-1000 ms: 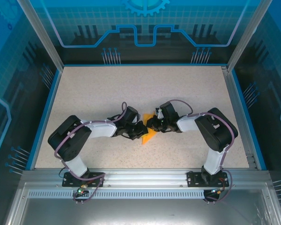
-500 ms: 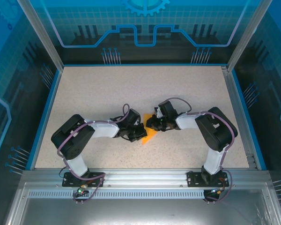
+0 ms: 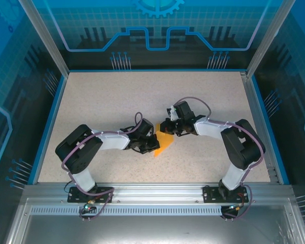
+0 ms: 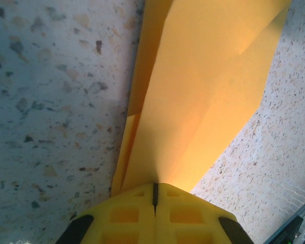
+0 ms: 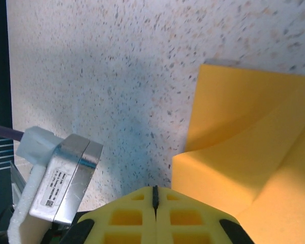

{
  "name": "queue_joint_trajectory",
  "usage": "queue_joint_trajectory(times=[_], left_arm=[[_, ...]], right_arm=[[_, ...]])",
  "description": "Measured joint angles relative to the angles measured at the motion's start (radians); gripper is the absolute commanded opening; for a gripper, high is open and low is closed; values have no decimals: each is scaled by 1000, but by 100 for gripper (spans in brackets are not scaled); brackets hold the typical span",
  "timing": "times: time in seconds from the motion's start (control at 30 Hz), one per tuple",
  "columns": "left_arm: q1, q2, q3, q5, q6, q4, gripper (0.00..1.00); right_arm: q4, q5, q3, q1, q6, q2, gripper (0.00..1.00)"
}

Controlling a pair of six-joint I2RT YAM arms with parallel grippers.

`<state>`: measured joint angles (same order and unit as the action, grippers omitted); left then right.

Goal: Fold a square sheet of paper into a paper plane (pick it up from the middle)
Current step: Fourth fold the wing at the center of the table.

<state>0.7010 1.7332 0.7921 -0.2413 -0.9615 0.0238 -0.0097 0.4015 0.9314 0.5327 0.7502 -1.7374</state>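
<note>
Watching the square sheet of paper (image 3: 162, 145), part-folded, flat on the table (image 3: 107, 96). Seeing the left gripper (image 4: 154, 189) clenched at its near-left side, perhaps nipping a fold; cannot tell. Seeing the right gripper (image 5: 154, 190) clenched too, at its far edge. Could skew the crease or tear the paper if dragged sideways while pinned.

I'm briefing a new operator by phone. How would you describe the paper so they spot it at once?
Start at the speckled table inside the blue-walled enclosure; near its middle the left gripper and right gripper almost meet. At their tips lies the folded sheet of paper, creased into layers. It is the only bright orange thing there.
</note>
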Motion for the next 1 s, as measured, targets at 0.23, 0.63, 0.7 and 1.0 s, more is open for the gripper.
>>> queue_joint_trajectory(times=[0.23, 0.63, 0.7, 1.0], left_arm=[[1, 0, 4, 2, 3, -7, 0], [1, 0, 4, 3, 19, -10, 0], [1, 0, 3, 4, 22, -10, 0], [2, 0, 2, 28, 26, 0, 0]], right_arm=[[26, 3, -2, 15, 6, -88, 2], [55, 18, -17, -10, 7, -138, 5], [59, 43, -15, -20, 8, -145, 6], [61, 108, 15, -53, 3, -180, 8]])
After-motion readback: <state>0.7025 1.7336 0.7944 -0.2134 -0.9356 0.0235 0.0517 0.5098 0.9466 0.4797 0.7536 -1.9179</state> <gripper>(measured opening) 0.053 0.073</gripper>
